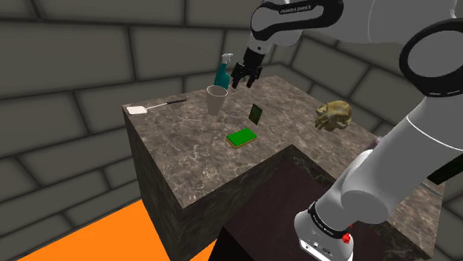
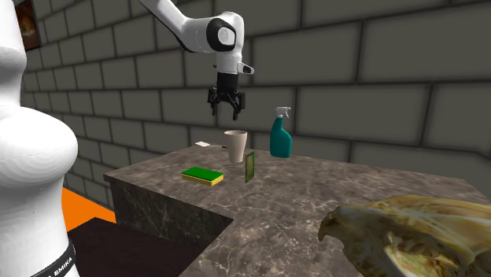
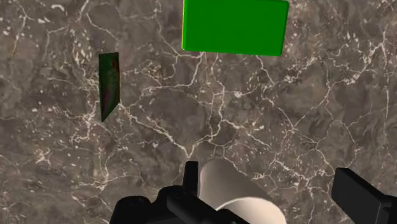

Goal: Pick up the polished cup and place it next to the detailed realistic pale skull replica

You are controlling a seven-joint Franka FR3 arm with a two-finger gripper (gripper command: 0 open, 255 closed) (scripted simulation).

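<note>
Two black fingers (image 3: 360, 191) stand well apart, so the jaws are spread and pinching nothing. They hang above the cup (image 2: 236, 146) with clear air between.

Beneath them lies the surface (image 1: 193, 159), a dark brown stone slab veined in white. It's a thick block, with a notch in one side where the arm's dark stand (image 1: 260, 226) sits. Grey block walls (image 1: 67, 67) close in the room, and there's a patch of bright orange floor (image 1: 89, 237) off the slab's near corner in the shoulder view.

Around the cup now: a teal spray bottle (image 2: 280, 135) close beside it, and a flat white-headed tool (image 1: 152, 108) out near the slab's far corner. A small dark green card (image 2: 250, 167) stands on edge just beside the cup, and a green sponge with a yellow underside (image 2: 203, 175) lies flat a little further on. The skull (image 1: 333, 116), yellowish bone, sits well apart toward the shoulder view's right, and the card stands roughly between it and the cup.

The cup itself is upright, pale off-white and tapering to its base, mouth open, near the surface's back edge.
</note>
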